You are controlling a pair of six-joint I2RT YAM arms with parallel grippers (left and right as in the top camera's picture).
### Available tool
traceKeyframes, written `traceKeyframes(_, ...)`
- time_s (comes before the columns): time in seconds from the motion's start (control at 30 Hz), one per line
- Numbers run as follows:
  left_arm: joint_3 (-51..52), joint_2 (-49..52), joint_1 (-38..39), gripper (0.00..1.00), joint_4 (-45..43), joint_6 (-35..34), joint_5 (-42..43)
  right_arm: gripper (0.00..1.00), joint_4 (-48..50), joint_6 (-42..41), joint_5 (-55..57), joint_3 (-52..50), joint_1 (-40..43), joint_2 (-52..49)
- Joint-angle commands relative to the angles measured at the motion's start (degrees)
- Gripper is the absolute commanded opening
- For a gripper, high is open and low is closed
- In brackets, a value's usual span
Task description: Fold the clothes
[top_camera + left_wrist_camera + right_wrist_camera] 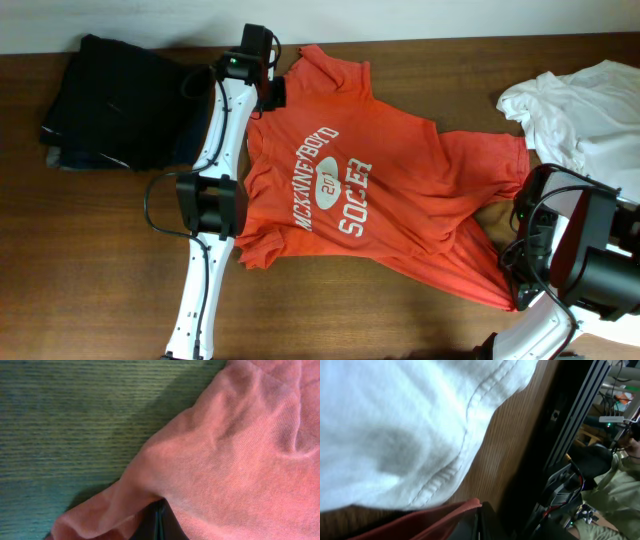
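Note:
The orange-red T-shirt [350,190] with white "McKinney Boyd Soccer" lettering lies spread across the table's middle, lettering up. My left gripper [272,88] is at the shirt's far left sleeve and is shut on its cloth; the left wrist view shows the sleeve [235,460] pinched between the dark fingers [159,527]. My right gripper [522,290] is at the shirt's near right hem and is shut on it; the right wrist view shows the red hem [435,520] in the jaws [479,520]. The plain white T-shirt [590,105] lies crumpled at the far right and fills only the left part of the right wrist view [400,425].
A pile of dark folded clothes [115,105] sits at the far left of the wooden table [90,260]. The left arm [210,200] runs along the shirt's left side. A black frame and cables [580,420] stand beyond the table's right edge.

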State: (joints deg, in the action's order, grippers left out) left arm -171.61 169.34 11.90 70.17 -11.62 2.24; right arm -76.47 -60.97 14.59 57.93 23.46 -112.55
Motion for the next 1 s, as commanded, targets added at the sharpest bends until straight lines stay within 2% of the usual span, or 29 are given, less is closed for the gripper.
traceKeyframes(0.0, -6.3, 2.6, -1.9, 0.01, 1.4, 0.7, -2.4, 0.04, -0.2, 2.3, 0.8, 0.1, 0.6, 0.9)
traceKeyframes(0.1, -8.3, -11.4, -1.9, 0.01, 1.2, 0.5, -2.7, 0.04, -4.3, 4.3, 0.0, 4.8, 0.6, 3.9)
traceKeyframes(0.23, -8.3, -31.6, -2.1, 0.00, 5.7, -3.4, -4.2, 0.05, -5.9, 11.5, -5.7, 9.5, 0.6, 12.2)
traceKeyframes(0.27, -8.3, -37.6, -2.1, 0.01, 7.3, -3.7, -5.4, 0.11, -5.9, 15.6, -7.7, 10.4, 0.6, 14.9)
traceKeyframes(0.3, -8.3, -43.0, -2.1, 0.01, 9.1, -4.3, -7.3, 0.41, -6.3, 19.5, -7.9, 11.2, 0.6, 17.6)
traceKeyframes(0.33, -8.3, -49.4, -2.1, 0.00, 12.4, -4.3, -7.2, 0.79, -7.5, 20.5, -7.8, 11.2, 0.6, 19.0)
traceKeyframes(0.4, -8.3, -56.7, -2.1, 0.01, 19.4, -4.2, -7.3, 0.82, -10.3, 22.2, -6.8, 11.2, 0.6, 19.6)
traceKeyframes(0.5, -7.5, -58.6, -2.1, 0.01, 26.5, -3.2, -9.3, 0.77, -10.3, 25.5, -8.7, 13.5, 0.5, 19.6)
traceKeyframes(0.57, -1.6, -57.9, -2.1, 0.01, 26.4, -2.7, -7.7, 0.73, -11.5, 30.1, -11.2, 19.4, 0.5, 19.6)
traceKeyframes(0.63, 5.6, -56.3, -1.9, 0.00, 26.5, -2.7, -2.4, 0.69, -15.5, 30.8, -11.0, 27.3, 0.5, 19.6)
traceKeyframes(0.7, 11.9, -57.2, -0.4, 0.01, 26.5, -2.0, 1.2, 0.69, -19.0, 33.0, -11.1, 36.4, 0.5, 19.6)
traceKeyframes(0.8, 16.9, -61.7, 6.8, 0.01, 26.5, -2.0, 0.8, 0.68, -19.3, 43.2, -21.4, 41.2, -2.3, 20.4)
traceKeyframes(0.83, 19.8, -63.7, 11.5, 0.00, 26.5, -2.1, -1.9, 0.65, -18.9, 44.1, -21.7, 41.2, -5.2, 20.5)
traceKeyframes(0.87, 24.5, -66.0, 16.2, 0.01, 26.5, -3.2, -9.6, 0.61, -18.3, 44.1, -21.6, 41.2, -7.4, 20.4)
traceKeyframes(0.9, 32.4, -70.2, 19.6, 0.00, 26.5, -8.1, -16.9, 0.59, -17.2, 44.1, -21.5, 41.2, -10.1, 20.4)
traceKeyframes(0.93, 38.2, -73.9, 20.5, 0.01, 26.5, -10.7, -18.3, 0.61, -16.4, 44.1, -21.5, 41.2, -11.1, 20.4)
traceKeyframes(0.97, 47.1, -79.6, 20.6, 0.01, 26.5, -15.4, -18.5, 0.98, -15.1, 44.0, -21.5, 41.2, -11.8, 20.4)
